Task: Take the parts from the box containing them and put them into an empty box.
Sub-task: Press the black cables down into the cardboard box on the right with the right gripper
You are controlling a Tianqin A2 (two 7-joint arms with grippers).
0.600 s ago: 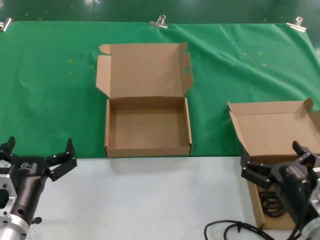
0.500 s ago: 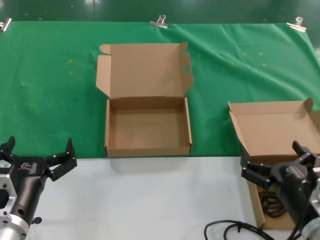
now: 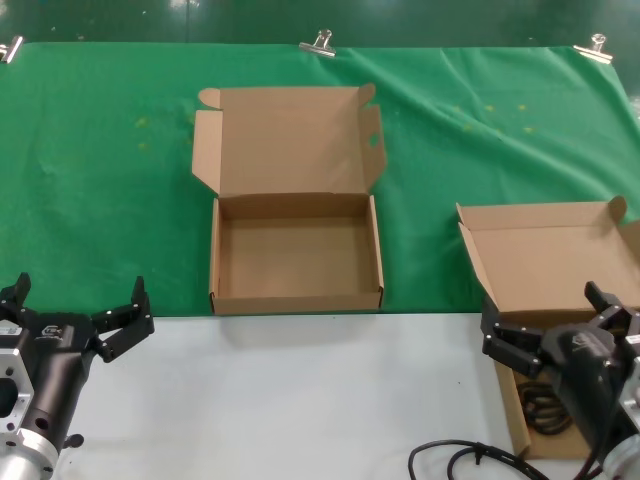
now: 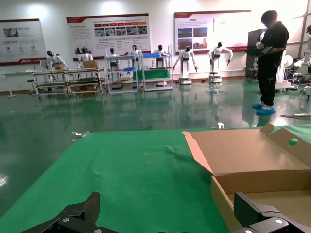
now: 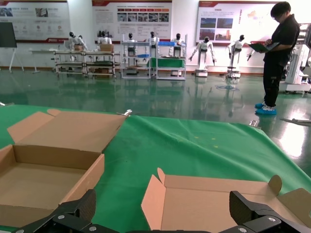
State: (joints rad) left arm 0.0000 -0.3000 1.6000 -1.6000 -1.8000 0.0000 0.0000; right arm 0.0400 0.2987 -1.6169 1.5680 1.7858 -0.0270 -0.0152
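An empty box (image 3: 296, 262) sits open at the middle of the counter (image 3: 300, 400), its lid tilted up and back over the green cloth (image 3: 90, 170) that covers the far half of the surface. Metal clips (image 3: 318, 43) pin the cloth along its far edge. The near half of the counter is bare and pale.

At the lower right, the box containing the parts (image 3: 545, 270) stands open with its lid tilted up. The right claw (image 3: 553, 325), fingers spread wide, hovers over its front and blocks most of the interior. Only a small stretch of the parts (image 3: 540, 410), thin black coiled cord, shows beneath the arm; how many lie there cannot be made out. The box's right side is cut off by the picture's edge. A thicker black robot cable (image 3: 470, 458) loops across the counter just beside the box's near left corner.

The left claw (image 3: 75, 312), also spread wide, hangs over the pale counter at the lower left, well apart from both boxes.

Beyond the counter, the wrist views show a glossy green floor, a person in black (image 5: 281, 53) reading a tablet, and display robots (image 4: 187, 58) lined along the wall.
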